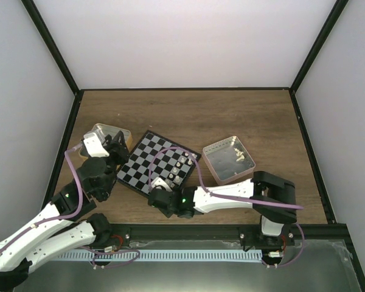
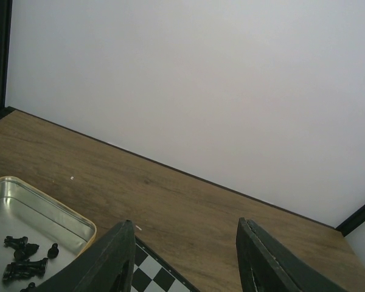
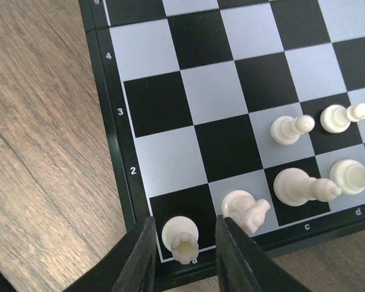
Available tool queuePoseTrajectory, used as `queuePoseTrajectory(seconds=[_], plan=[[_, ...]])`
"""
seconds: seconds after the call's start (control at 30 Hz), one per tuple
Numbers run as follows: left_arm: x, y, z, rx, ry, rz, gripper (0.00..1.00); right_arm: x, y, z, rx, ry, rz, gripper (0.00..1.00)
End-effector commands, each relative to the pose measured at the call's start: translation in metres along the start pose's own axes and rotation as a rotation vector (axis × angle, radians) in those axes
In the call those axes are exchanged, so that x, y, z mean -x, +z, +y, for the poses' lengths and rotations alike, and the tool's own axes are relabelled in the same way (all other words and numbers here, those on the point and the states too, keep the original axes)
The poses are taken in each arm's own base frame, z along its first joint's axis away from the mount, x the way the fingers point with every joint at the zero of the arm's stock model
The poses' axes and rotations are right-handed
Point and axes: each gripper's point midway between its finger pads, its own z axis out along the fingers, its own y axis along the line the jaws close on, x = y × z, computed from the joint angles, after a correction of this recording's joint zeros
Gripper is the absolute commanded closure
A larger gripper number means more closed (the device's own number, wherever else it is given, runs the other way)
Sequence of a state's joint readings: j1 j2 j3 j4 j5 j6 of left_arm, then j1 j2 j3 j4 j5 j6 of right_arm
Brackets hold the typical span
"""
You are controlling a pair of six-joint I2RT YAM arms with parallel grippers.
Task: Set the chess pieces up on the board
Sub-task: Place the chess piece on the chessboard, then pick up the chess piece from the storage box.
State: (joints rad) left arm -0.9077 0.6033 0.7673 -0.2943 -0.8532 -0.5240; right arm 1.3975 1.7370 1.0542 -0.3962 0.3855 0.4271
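my right jaws, released, straddle the rook point(image 3: 181, 238); lifting crooked may knock it into the knight point(image 3: 244, 210). left jaws released too.

Black-and-pale checked board point(image 3: 219, 79) lies flat; cream pieces point(image 3: 290, 129) stand upright in its two corner rows, rook point(image 3: 181, 238) cornermost.

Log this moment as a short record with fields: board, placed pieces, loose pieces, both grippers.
board: chessboard, between the gold tin and the pink tray
placed: white pieces grouped at one corner, with a rook on the corner square
in tin: black pieces
in tray: a few spare white pieces
left gripper: open, empty, beside the tin
right gripper: open, straddling the rook, a gap on each side
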Motion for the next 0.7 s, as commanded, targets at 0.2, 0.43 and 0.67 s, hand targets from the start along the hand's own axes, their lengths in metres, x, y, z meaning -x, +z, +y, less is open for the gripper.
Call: queuePoseTrajectory(seconds=[0.2, 0.43, 0.67], plan=[[-0.002, 0.000, 0.006, 0.025, 0.008, -0.002, 0.52, 0.060, -0.060, -0.027, 0.021, 0.166, -0.237, 0.68], [-0.004, 0.001, 0.005, 0.020, 0.009, 0.003, 0.51, 0.046, -0.077, -0.154, -0.245, 0.532, -0.271, 0.64], [-0.006, 0.003, 0.002, 0.010, 0.022, 0.013, 0.51, -0.023, -0.084, -0.286, -0.487, 0.934, -0.165, 0.59]])
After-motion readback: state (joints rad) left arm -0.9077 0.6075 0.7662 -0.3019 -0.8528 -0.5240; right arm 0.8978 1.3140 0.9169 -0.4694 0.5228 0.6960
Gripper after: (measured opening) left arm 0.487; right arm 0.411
